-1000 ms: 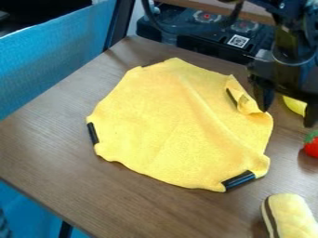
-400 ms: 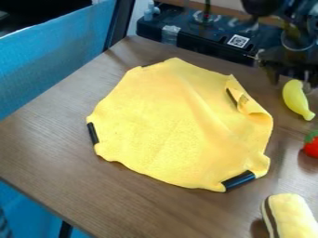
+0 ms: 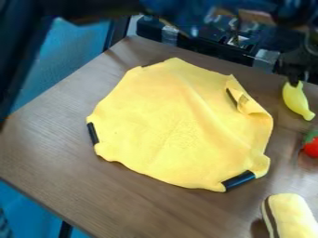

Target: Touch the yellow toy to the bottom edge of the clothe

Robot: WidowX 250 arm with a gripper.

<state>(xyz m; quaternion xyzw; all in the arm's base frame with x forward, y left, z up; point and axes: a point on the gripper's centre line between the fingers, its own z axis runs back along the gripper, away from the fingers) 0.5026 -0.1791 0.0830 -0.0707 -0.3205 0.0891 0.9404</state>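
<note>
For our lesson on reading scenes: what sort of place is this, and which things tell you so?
Probably a robot lab or test bench: a gripper hangs over a table, which holds a spread cloth and a toy strawberry.

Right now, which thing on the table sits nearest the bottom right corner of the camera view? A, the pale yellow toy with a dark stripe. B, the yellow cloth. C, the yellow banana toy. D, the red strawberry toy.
A: the pale yellow toy with a dark stripe lies at that corner, below the strawberry toy.
</note>
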